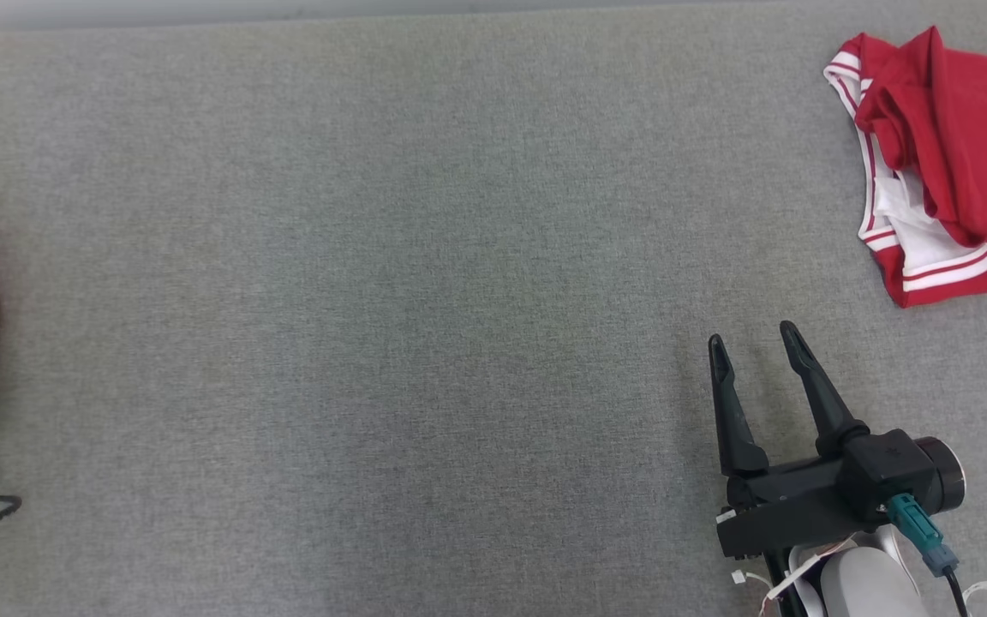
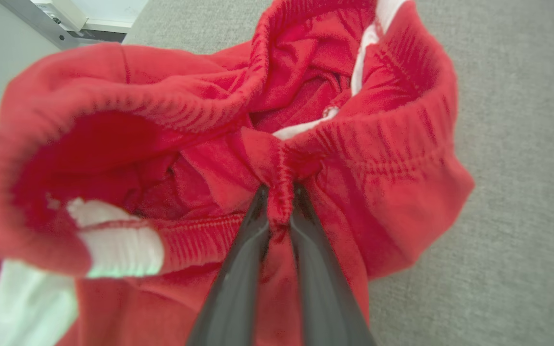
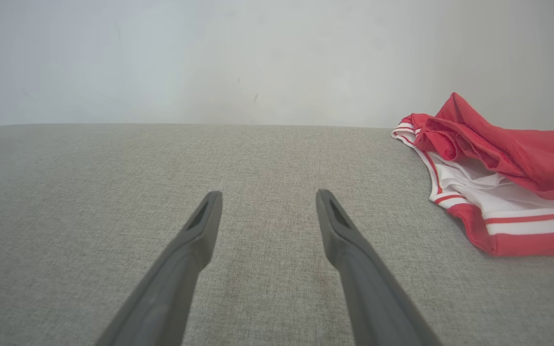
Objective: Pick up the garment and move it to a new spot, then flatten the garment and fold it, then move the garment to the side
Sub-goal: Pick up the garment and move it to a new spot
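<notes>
At the far left edge of the grey fabric surface [image 1: 425,300], my left gripper [image 2: 279,192] is pinching a ribbed fold of the bunched red garment [image 2: 378,158]. At the lower right, my right gripper [image 1: 754,336] is standing spread wide, holding nothing. Another red-and-white garment [image 1: 965,146] is lying crumpled at the upper right.

Garment [image 2: 378,158]: red cloth, soft, fleecy, matt; ribbed gathered band, white trim. Table cover [image 1: 425,257]: grey woven cloth, matt, slightly rough. Right gripper [image 1: 752,336]: dark plastic, smooth, dull sheen. Second garment [image 1: 973,128]: thinner, smoother cloth.
</notes>
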